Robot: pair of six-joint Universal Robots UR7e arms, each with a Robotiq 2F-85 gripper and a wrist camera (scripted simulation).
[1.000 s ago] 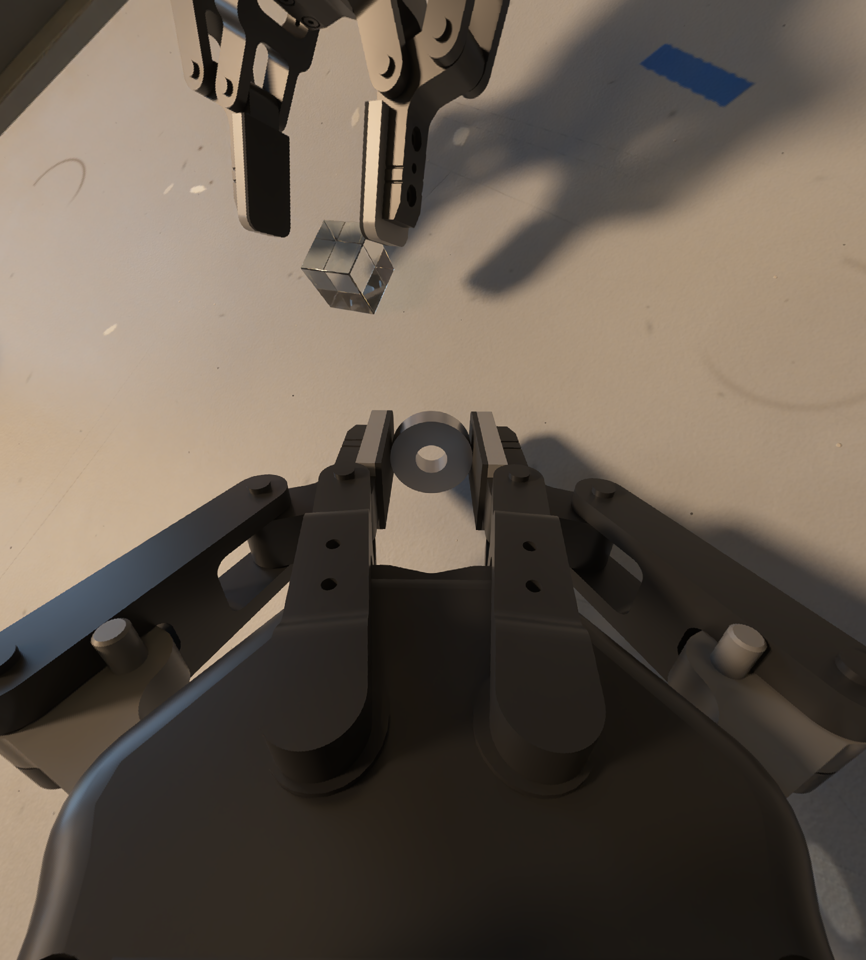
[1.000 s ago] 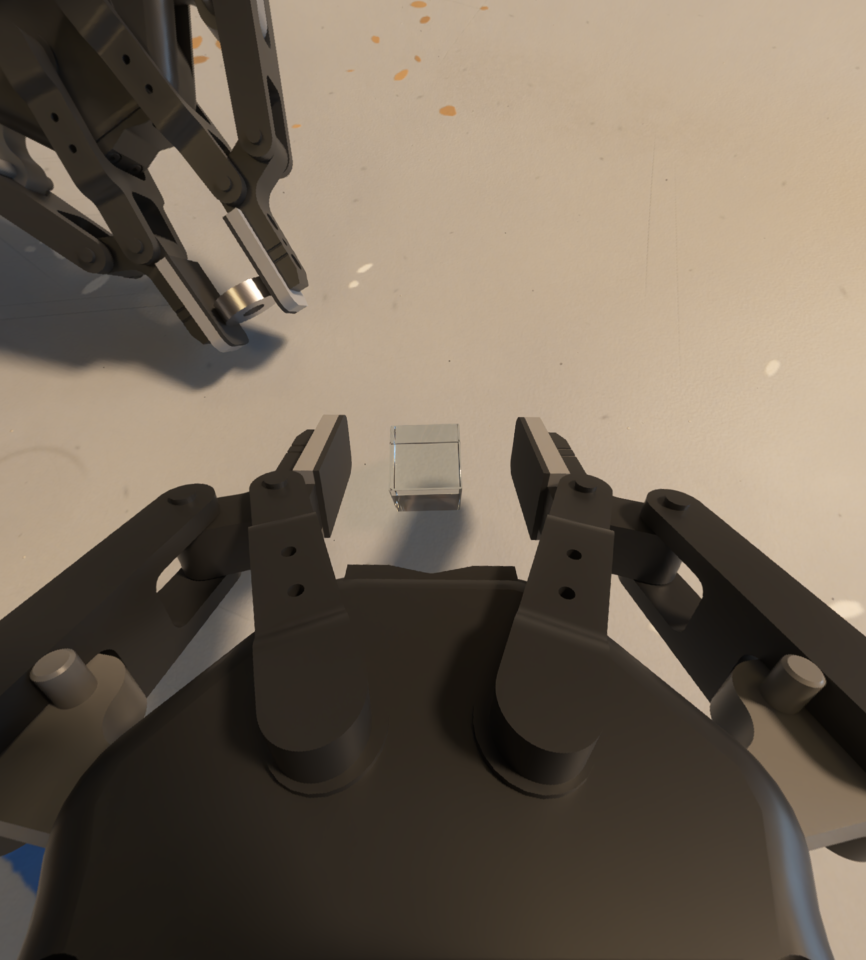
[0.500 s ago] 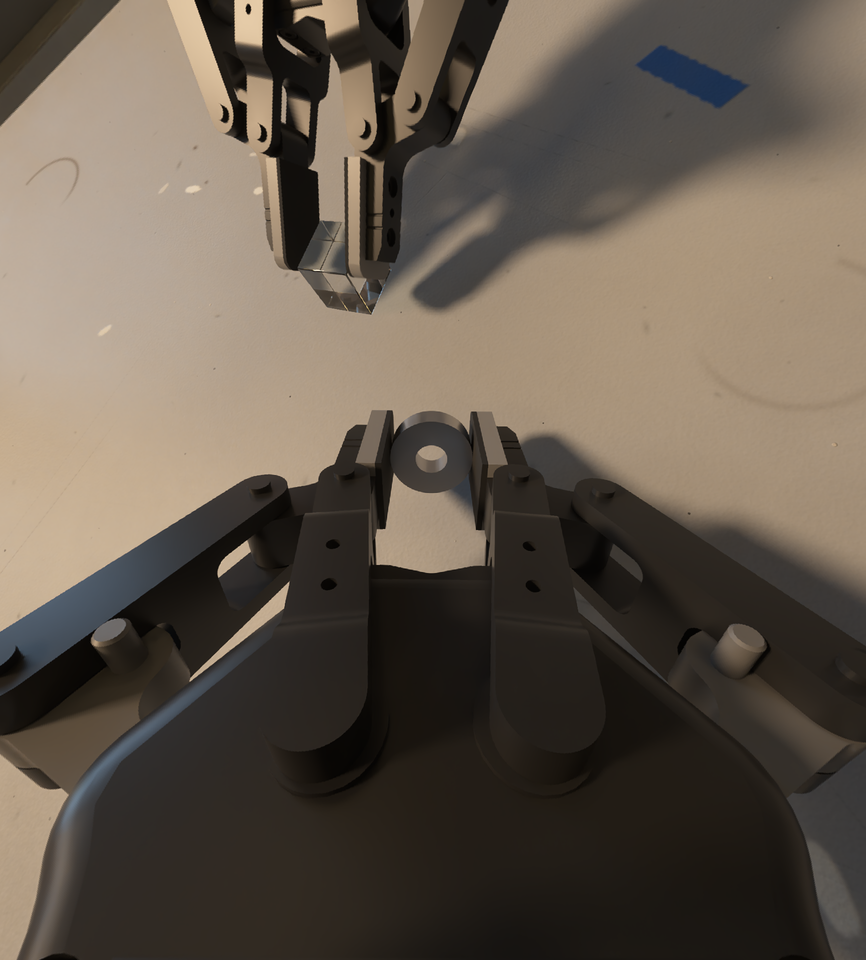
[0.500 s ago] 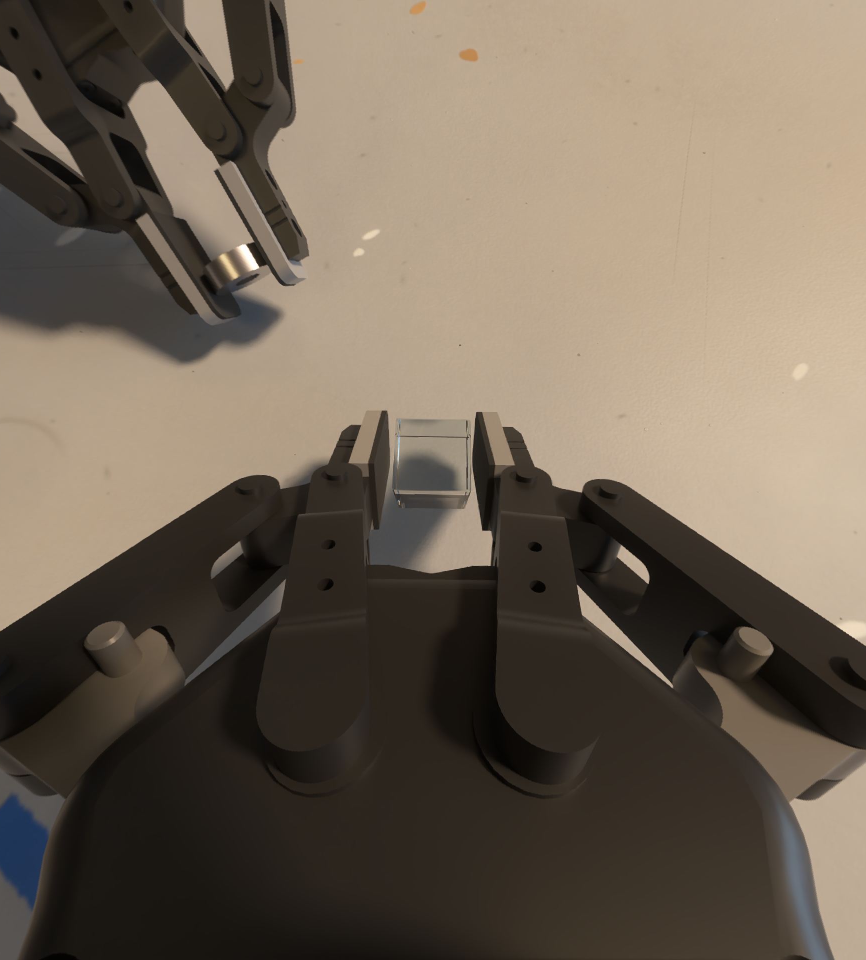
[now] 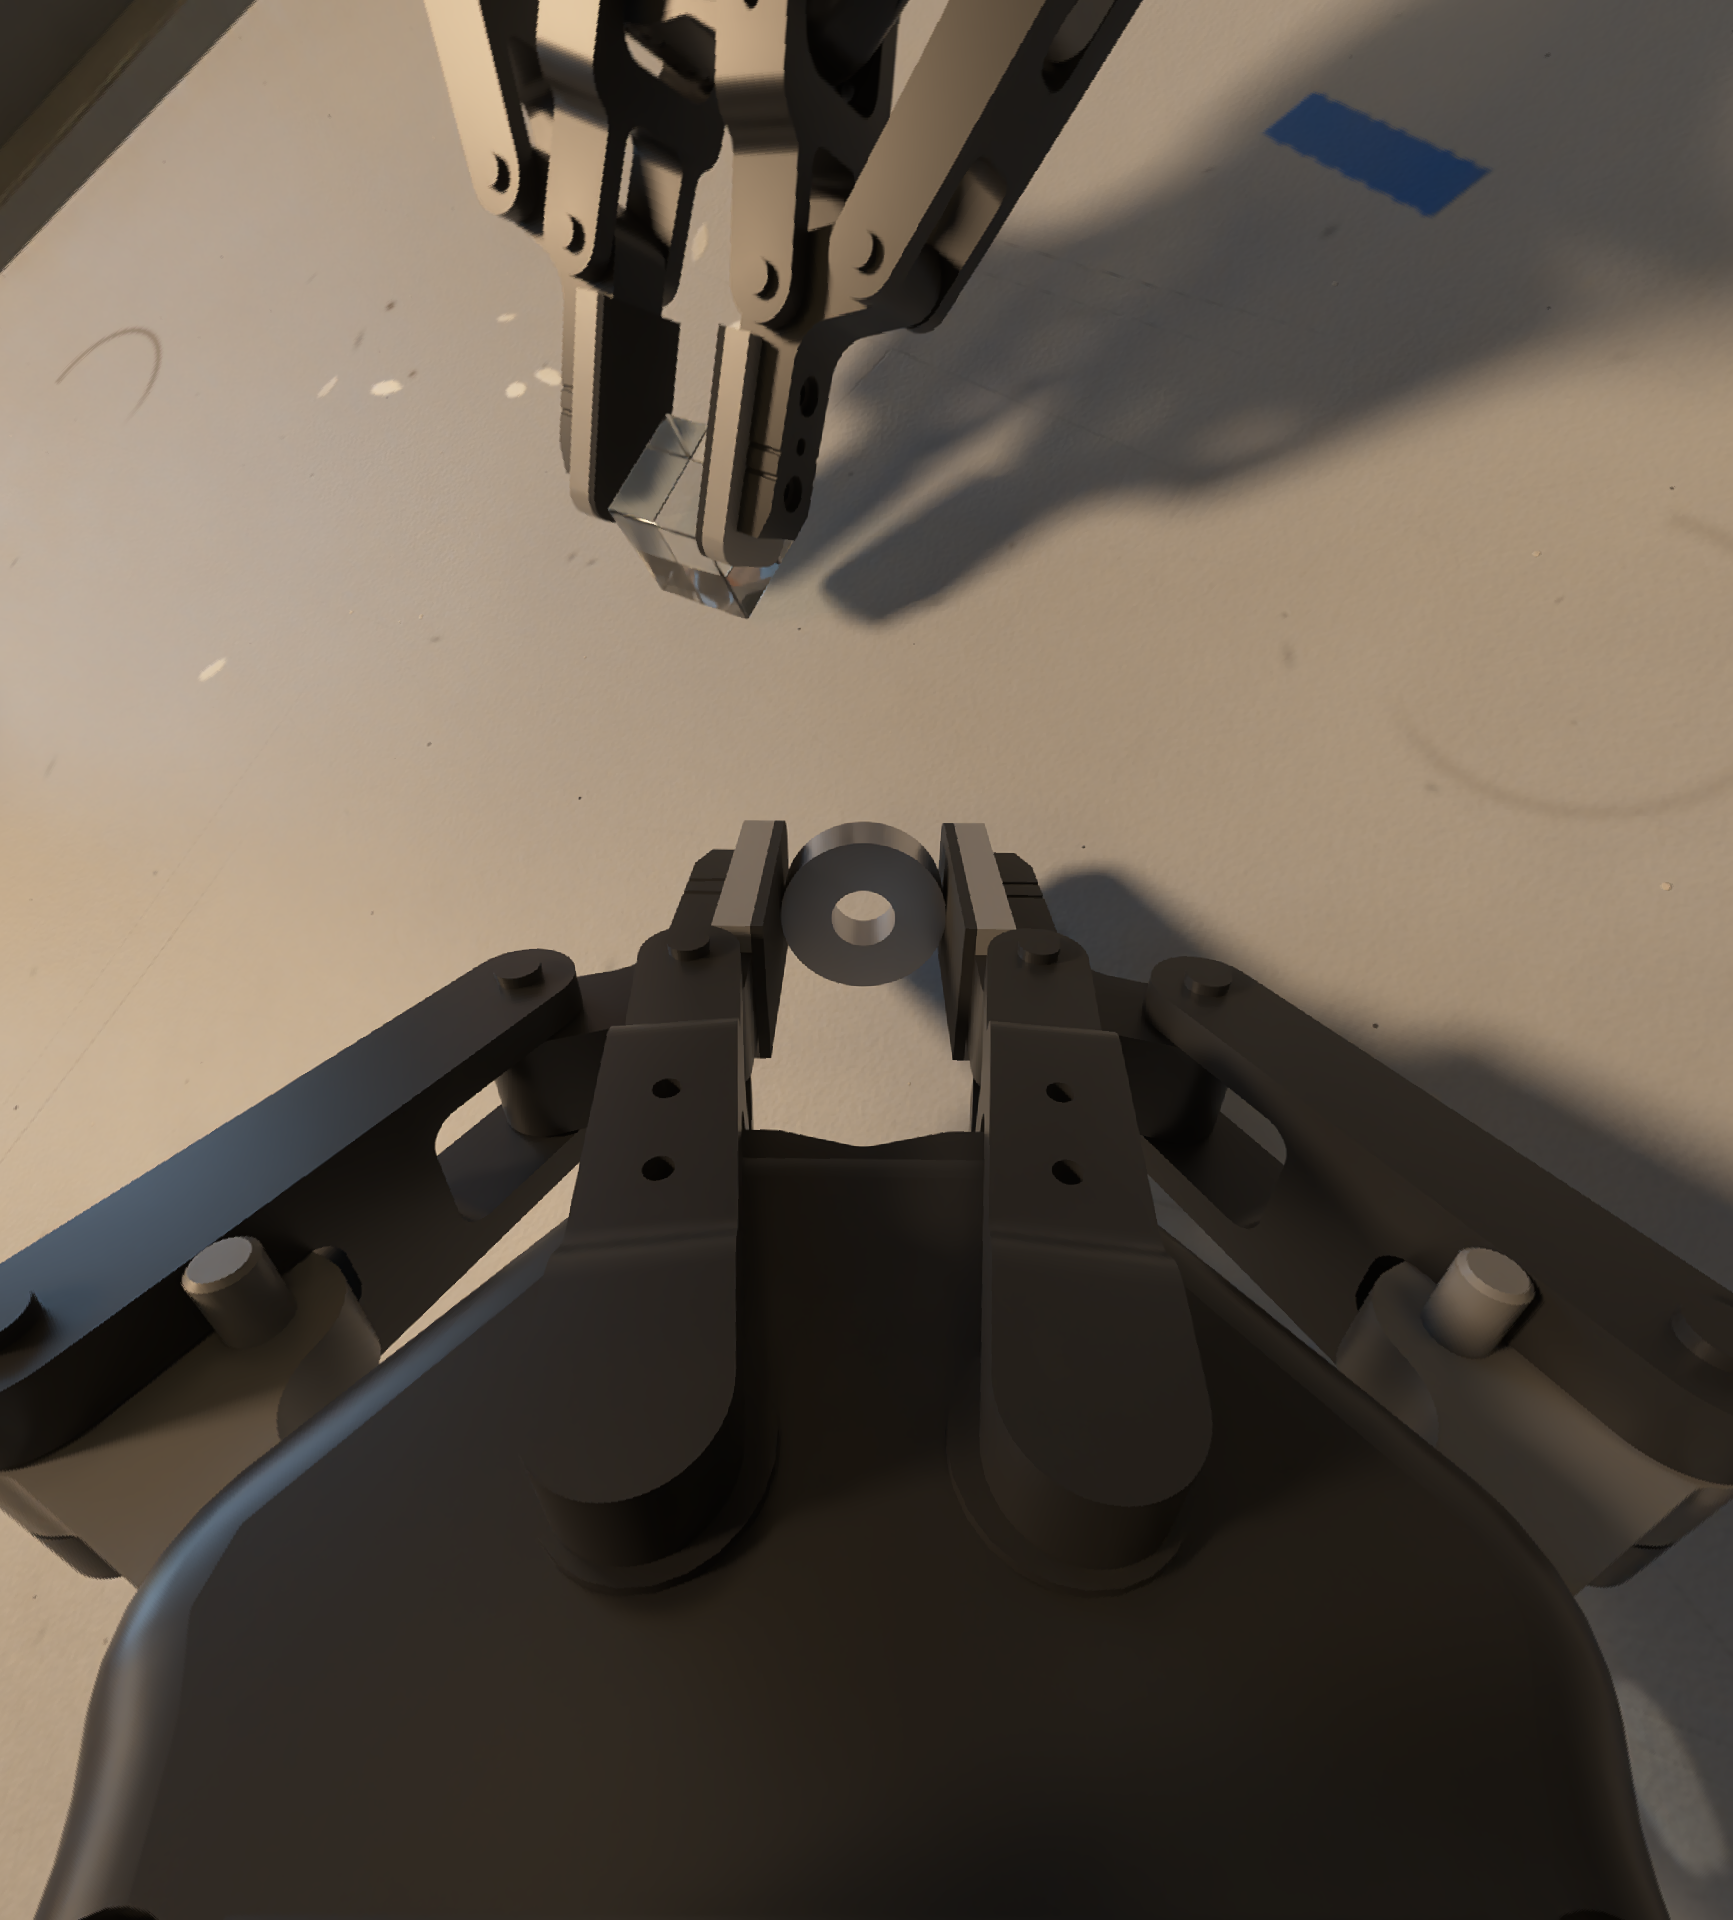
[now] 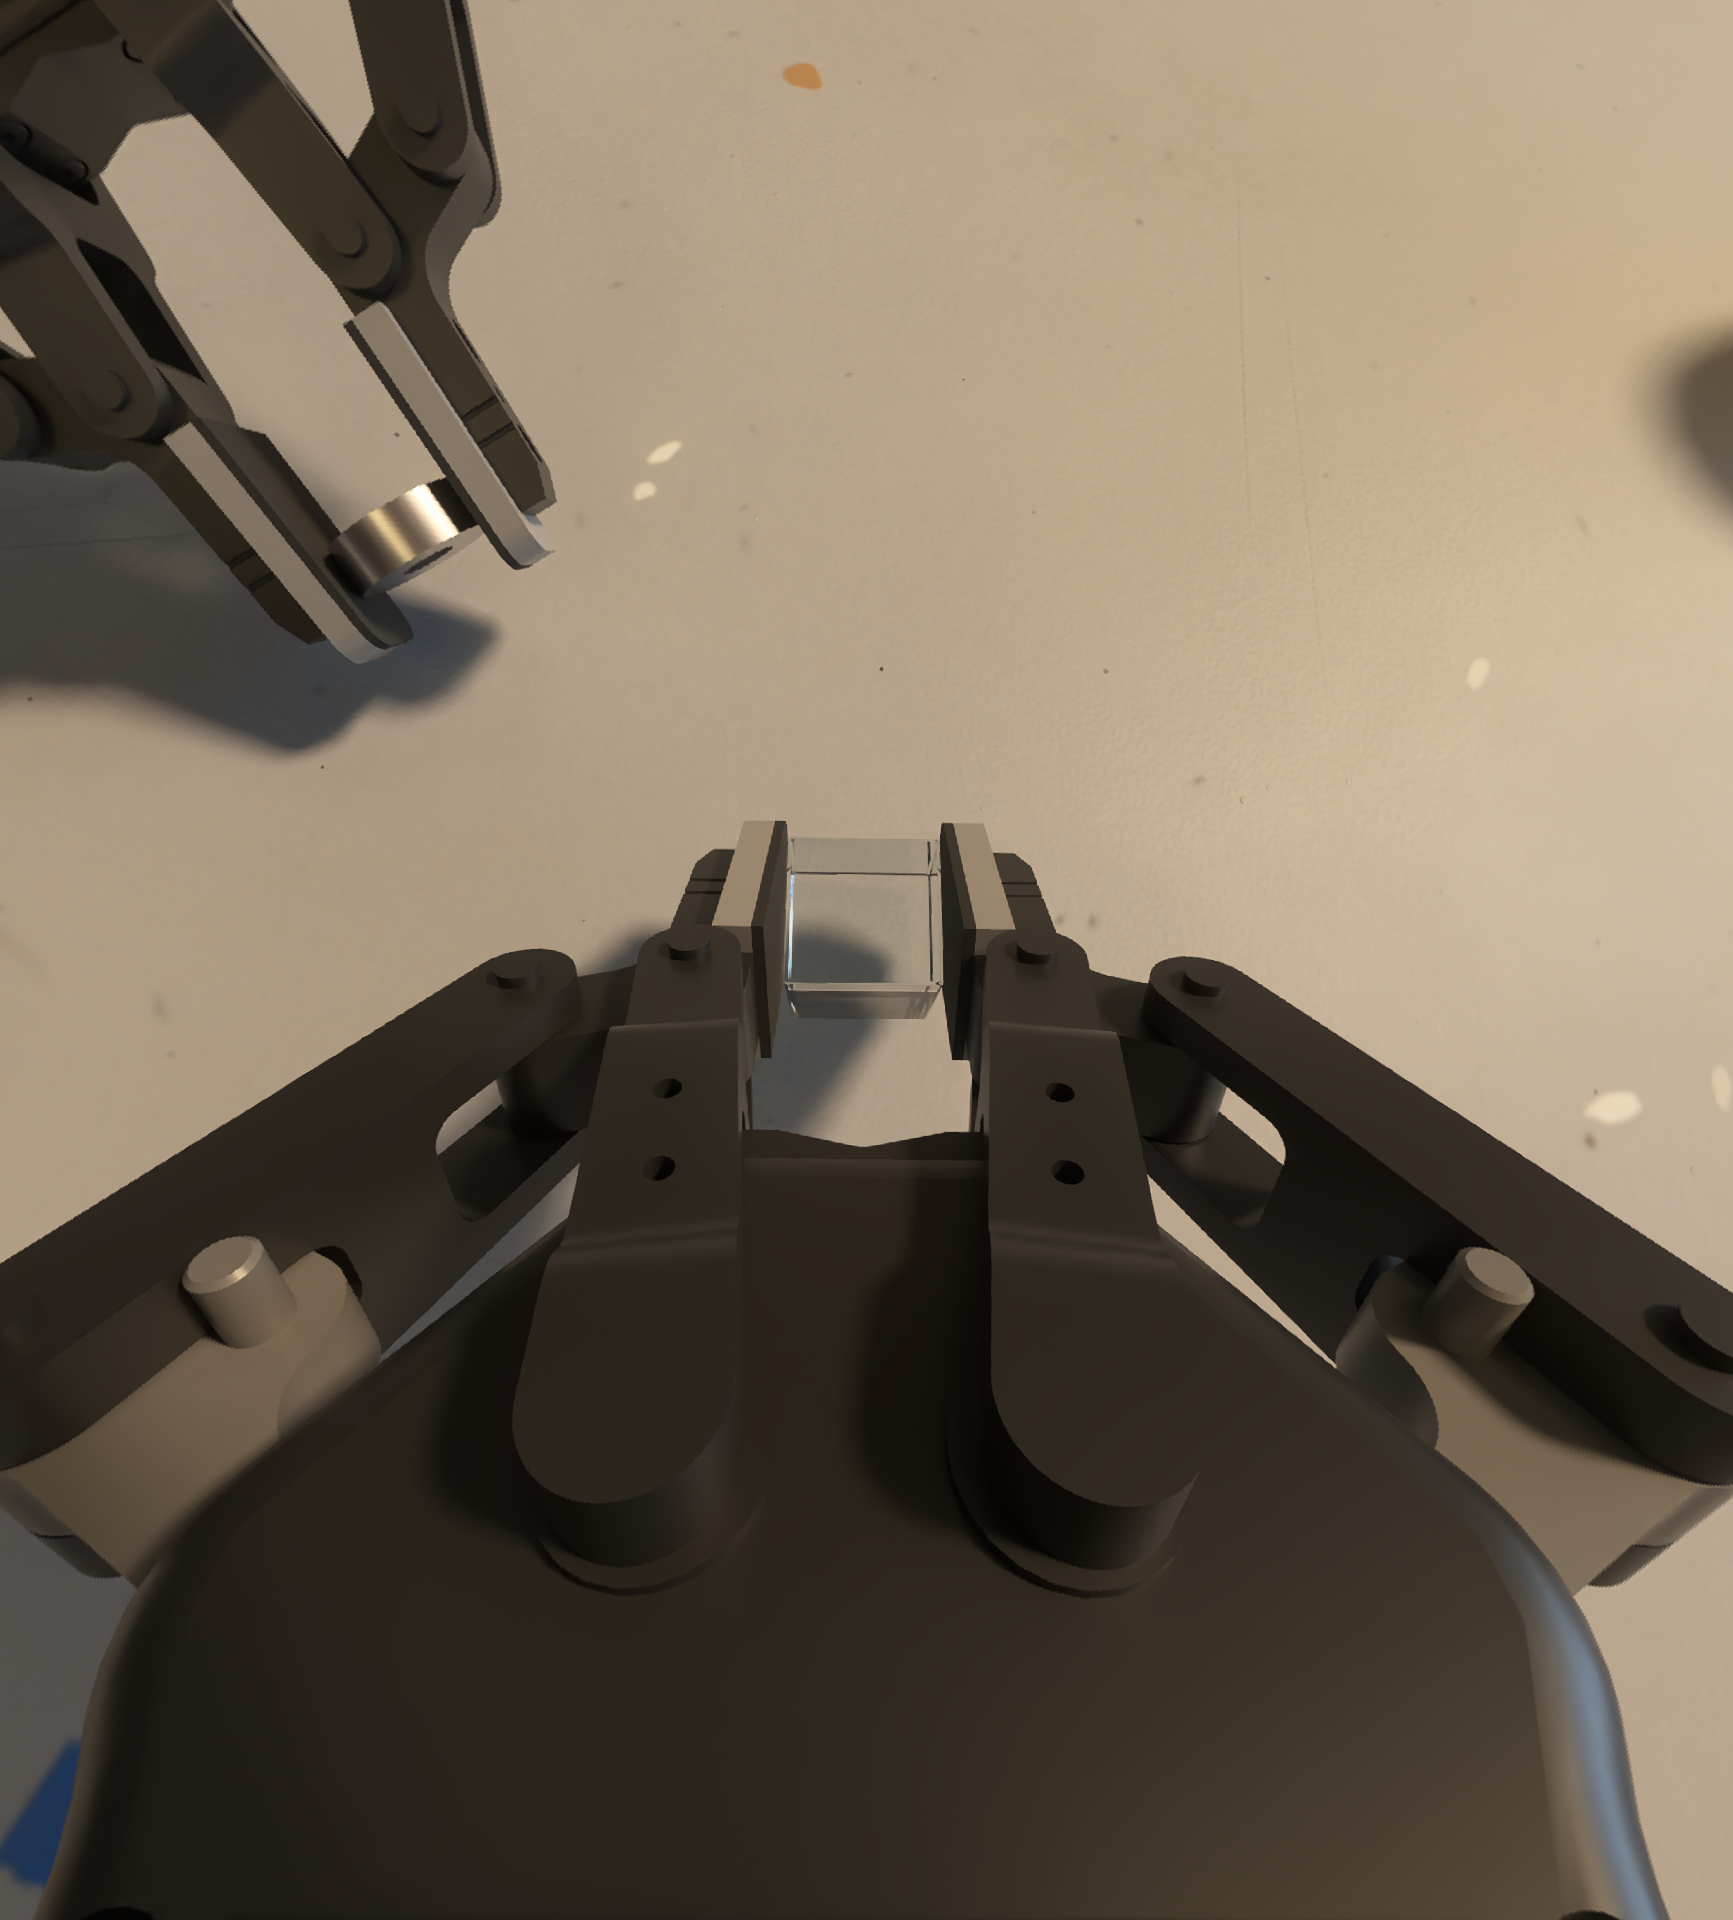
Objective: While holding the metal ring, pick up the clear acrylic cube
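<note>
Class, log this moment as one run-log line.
left gripper: shut on metal ring | right gripper: shut on clear acrylic cube | cube lift: cannot tell

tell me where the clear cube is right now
The clear cube sits centre of the right wrist view, clamped between the right tool's fingers, with the ring off to the upper left.

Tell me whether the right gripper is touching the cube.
Touching. The right wrist view shows both pads of the right gripper pressed flat against the cube sides, no gap.
</note>
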